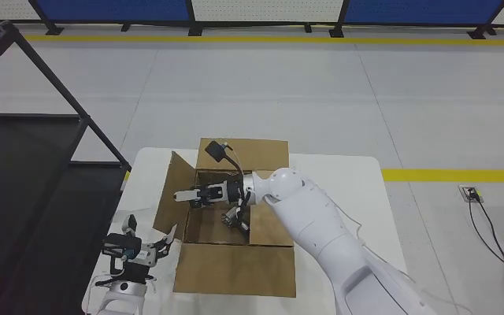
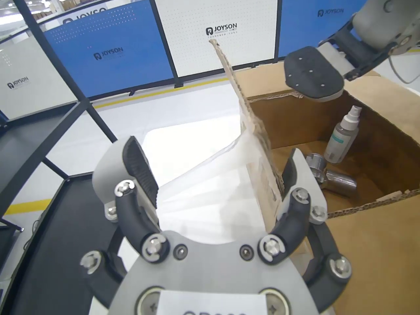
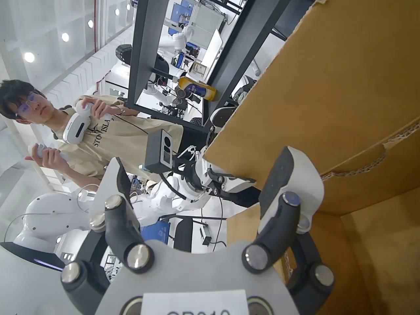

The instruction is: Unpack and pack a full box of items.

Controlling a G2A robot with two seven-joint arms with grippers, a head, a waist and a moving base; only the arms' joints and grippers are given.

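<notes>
An open cardboard box (image 1: 236, 272) stands in the middle of the white table (image 1: 346, 181), flaps spread. Inside lie a clear spray bottle (image 2: 343, 136) and a shiny metal part (image 2: 333, 177), seen together from above as items (image 1: 233, 218). My right gripper (image 1: 189, 194) hangs open over the box's left side, one dark pad (image 2: 313, 76) facing down; its own view has the gripper (image 3: 200, 178) beside the box's left flap (image 3: 328, 83). My left gripper (image 2: 216, 172) is open outside the box at the front left (image 1: 146, 246), with the left flap's edge (image 2: 259, 152) between its fingers.
A black metal rack (image 1: 47, 181) stands close on the left of the table, its shelf (image 2: 39, 224) just beside my left gripper. Blue and white barrier panels (image 2: 210, 34) run behind. Bare tabletop lies to the right of the box.
</notes>
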